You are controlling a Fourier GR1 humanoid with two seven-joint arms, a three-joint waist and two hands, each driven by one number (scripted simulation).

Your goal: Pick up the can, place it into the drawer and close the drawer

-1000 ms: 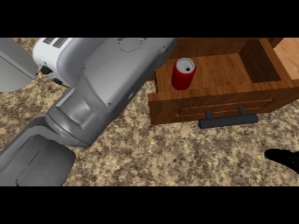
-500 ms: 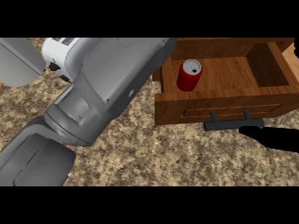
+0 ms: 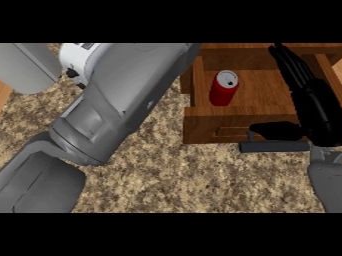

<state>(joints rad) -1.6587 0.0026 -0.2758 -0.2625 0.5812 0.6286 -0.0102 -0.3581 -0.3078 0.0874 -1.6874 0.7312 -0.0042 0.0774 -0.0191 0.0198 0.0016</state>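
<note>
Can (image 3: 223,88) stands upright inside the open wooden drawer (image 3: 273,120), near its left wall and toward the front, so the placing looks done and closing the drawer is what remains. The right hand (image 3: 313,105) hangs over the right part of the drawer with its fingers straight and together, reaching toward the back wall, while the thumb (image 3: 276,129) lies across the front panel just above the dark handle (image 3: 274,146); it grips nothing. The left forearm (image 3: 118,105) crosses the counter (image 3: 181,185) diagonally toward the top centre of my view, its hand hidden beyond the top edge, so I cannot tell how those fingers sit. The main risk, as I judge it, is that the right hand is partly inside the drawer: pushing the front panel while the fingers lie over the interior could trap them against the cabinet, or stop the drawer short. A second risk is the can itself, tall and narrow, which a sudden shove could tip against the left wall. A push through the thumb alone, off-centre to the right, might also skew the drawer so that it binds.
</note>
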